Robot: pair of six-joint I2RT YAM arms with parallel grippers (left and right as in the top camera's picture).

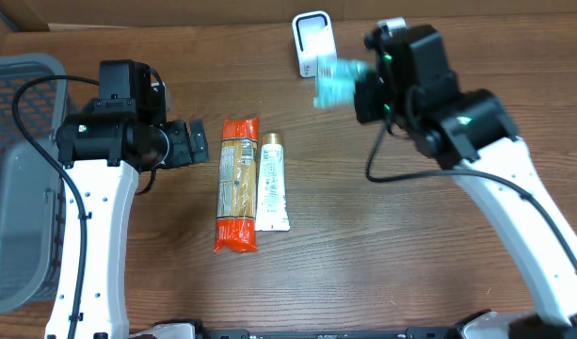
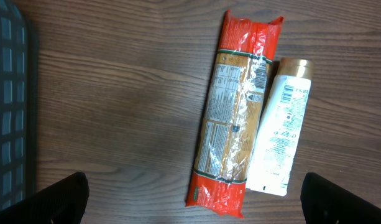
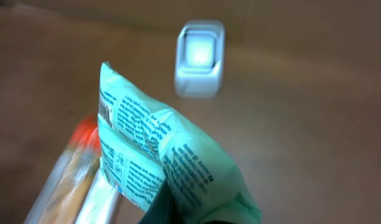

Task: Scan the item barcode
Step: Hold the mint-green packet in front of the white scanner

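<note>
My right claw pinched the teal packet near the scanner, presumably to present its barcode; my left claw hung spread.

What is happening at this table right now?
The right arm holds a teal packet in shut jaws, up in the air close to the white barcode scanner. The left arm hovers with jaws open and empty beside an orange spaghetti pack and a white tube, which lie side by side on the table. A grey basket stands at the left edge.
</note>
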